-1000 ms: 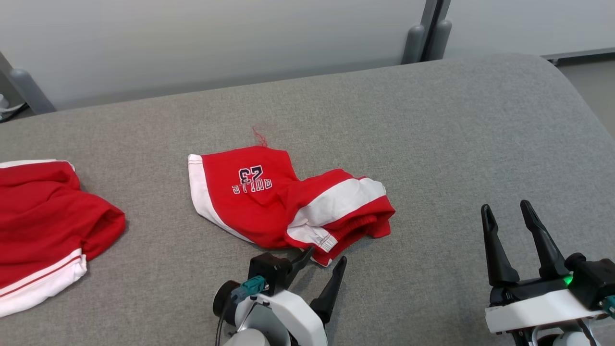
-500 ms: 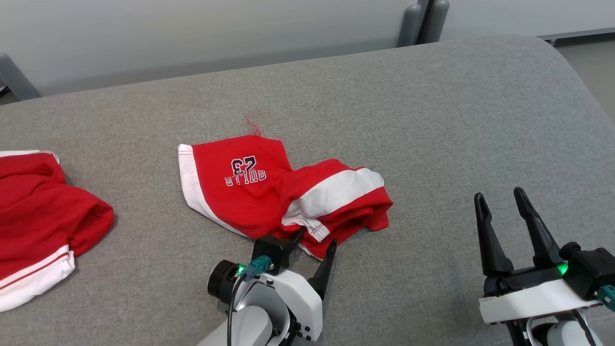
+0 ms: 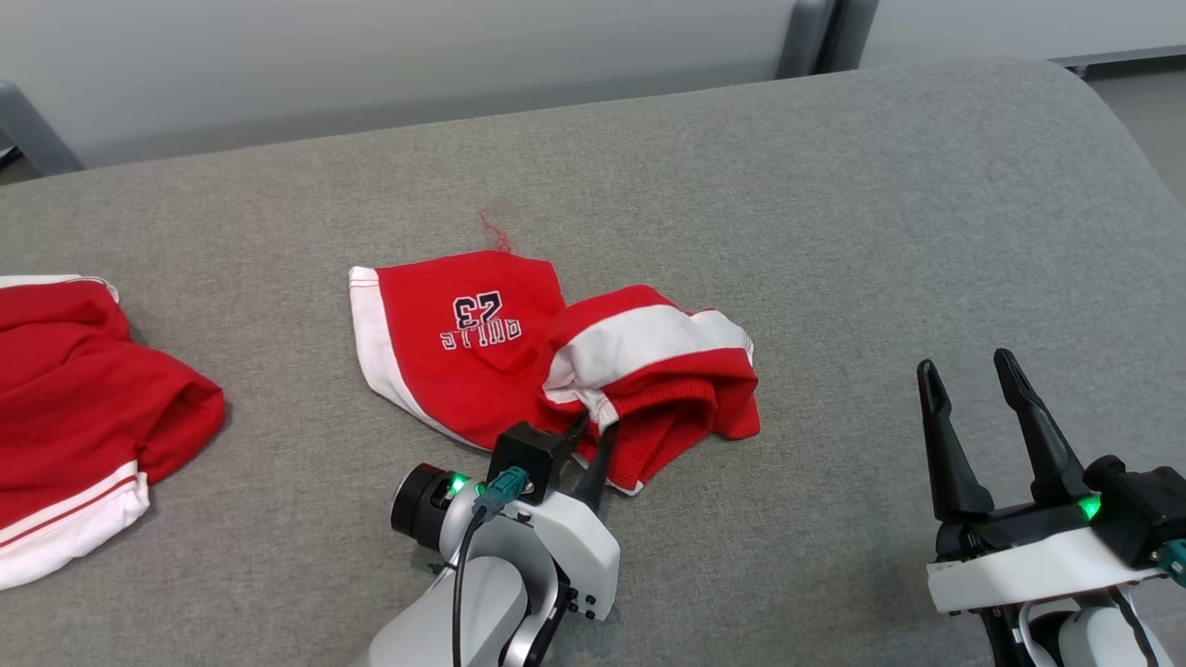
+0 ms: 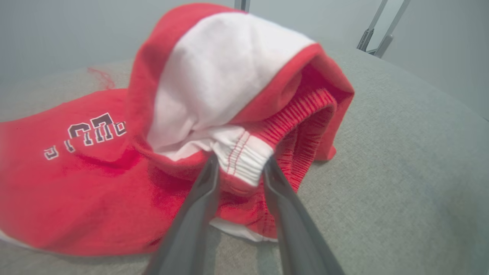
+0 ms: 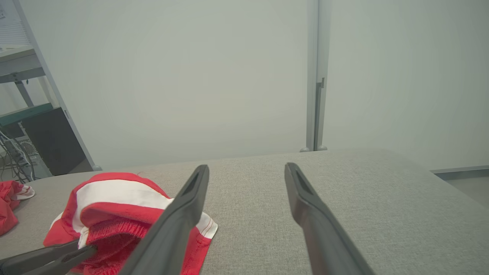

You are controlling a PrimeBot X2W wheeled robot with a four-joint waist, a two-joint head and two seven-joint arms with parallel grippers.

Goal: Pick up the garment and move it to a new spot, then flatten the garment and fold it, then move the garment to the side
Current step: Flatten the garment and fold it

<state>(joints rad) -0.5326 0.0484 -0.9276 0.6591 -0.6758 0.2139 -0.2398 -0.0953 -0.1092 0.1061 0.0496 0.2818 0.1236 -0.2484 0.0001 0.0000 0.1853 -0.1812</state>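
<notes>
Fingers [image 4: 196,214] of the left gripper [image 4: 240,161] are seen clamped on either side of the white ribbed hem of the red garment [image 3: 435,371], which is bunched mid-way across the grey padded surface [image 3: 834,232]. The right gripper [image 3: 965,364] is held wide, well apart from it.

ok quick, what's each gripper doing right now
left gripper: closed on the white band of the shorts
right gripper: open, holding nothing
</notes>
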